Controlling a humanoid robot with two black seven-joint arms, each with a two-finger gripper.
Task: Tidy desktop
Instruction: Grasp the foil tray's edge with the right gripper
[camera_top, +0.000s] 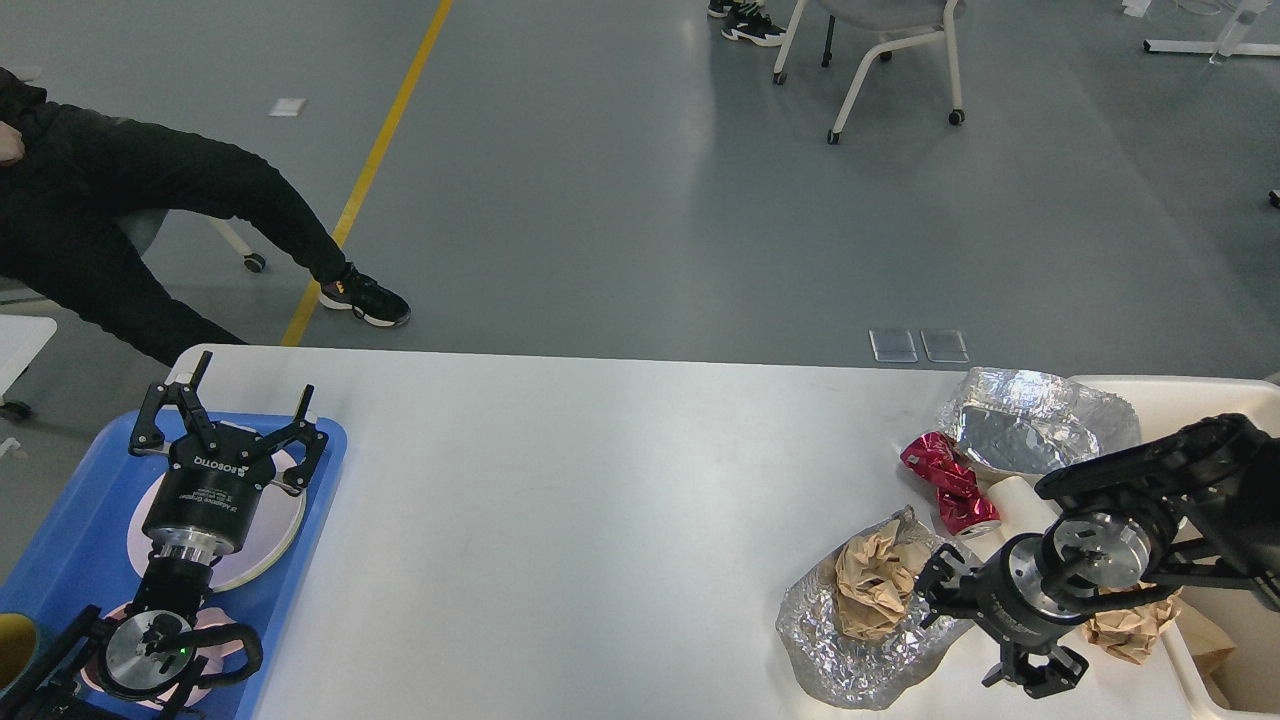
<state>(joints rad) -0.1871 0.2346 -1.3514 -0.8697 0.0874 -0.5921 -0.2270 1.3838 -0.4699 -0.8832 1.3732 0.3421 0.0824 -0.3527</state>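
Note:
The white desktop (600, 520) carries litter at its right end. A crumpled brown paper ball (872, 588) lies on a crinkled foil sheet (850, 665). Behind it are a crushed red can (950, 487), a white paper cup (1015, 493) on its side and a foil container (1030, 430). A second brown paper ball (1130, 628) lies by the bin. My right gripper (980, 630) is open and empty, low at the foil sheet's right edge. My left gripper (235, 410) is open and empty above a blue tray (60, 540).
A beige bin (1180, 385) stands at the table's right edge, partly behind my right arm. The tray holds a pale plate (275, 535) and a yellow cup (12, 645). A seated person (150, 210) and a wheeled chair (880, 40) are on the floor beyond.

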